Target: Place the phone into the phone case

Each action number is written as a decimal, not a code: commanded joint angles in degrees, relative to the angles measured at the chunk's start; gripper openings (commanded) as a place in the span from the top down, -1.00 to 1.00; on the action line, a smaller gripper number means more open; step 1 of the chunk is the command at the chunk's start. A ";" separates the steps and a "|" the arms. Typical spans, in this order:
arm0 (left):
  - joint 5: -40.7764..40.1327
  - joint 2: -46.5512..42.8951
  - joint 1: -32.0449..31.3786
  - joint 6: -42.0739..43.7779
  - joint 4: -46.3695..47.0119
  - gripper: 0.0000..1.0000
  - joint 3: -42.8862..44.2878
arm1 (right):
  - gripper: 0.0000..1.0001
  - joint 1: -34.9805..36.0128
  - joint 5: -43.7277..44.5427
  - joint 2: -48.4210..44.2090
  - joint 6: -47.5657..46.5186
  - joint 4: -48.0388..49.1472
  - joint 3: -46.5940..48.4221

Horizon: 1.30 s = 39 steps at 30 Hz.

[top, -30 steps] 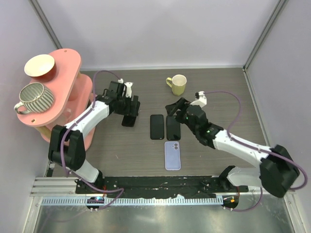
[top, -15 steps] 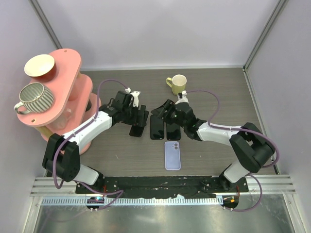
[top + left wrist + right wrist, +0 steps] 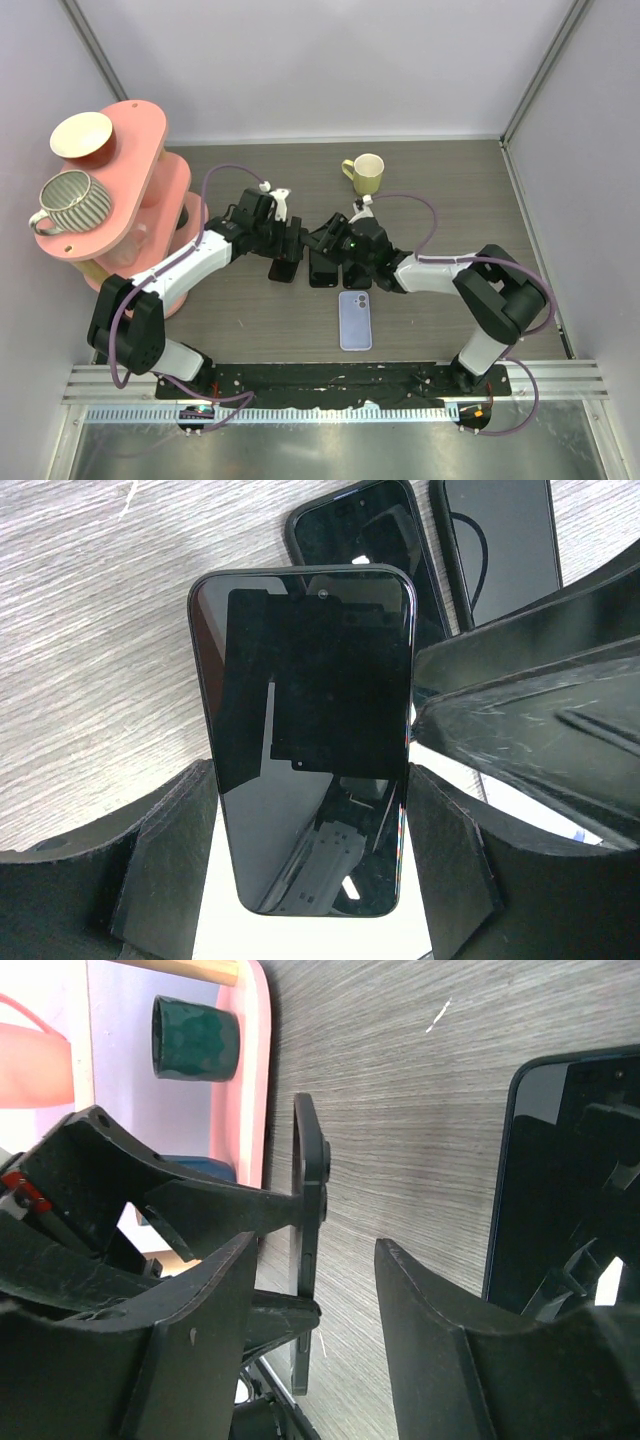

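Left wrist view: left gripper (image 3: 310,780) is clamping the black phone (image 3: 300,680) by its sides; right gripper (image 3: 318,1250) is hovering open nearby.

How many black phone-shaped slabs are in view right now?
3. One black glossy slab is gripped in the left claw; a second black slab and a third black slab lie side by side on the wood-grain table. Others may be hidden.
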 commanded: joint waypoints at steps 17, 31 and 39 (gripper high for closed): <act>2.60 -2.40 -0.84 -0.94 5.92 0.39 -0.92 | 0.48 1.60 -0.58 4.23 2.94 5.08 2.83; 13.30 -14.00 -0.84 -9.20 13.64 -0.99 -7.68 | 0.98 -8.93 -6.28 -15.95 -6.45 -7.12 -5.15; 12.27 -21.56 -2.07 -13.59 11.63 -0.99 -13.74 | 0.98 -10.88 -9.63 -36.63 -24.64 -39.62 -7.27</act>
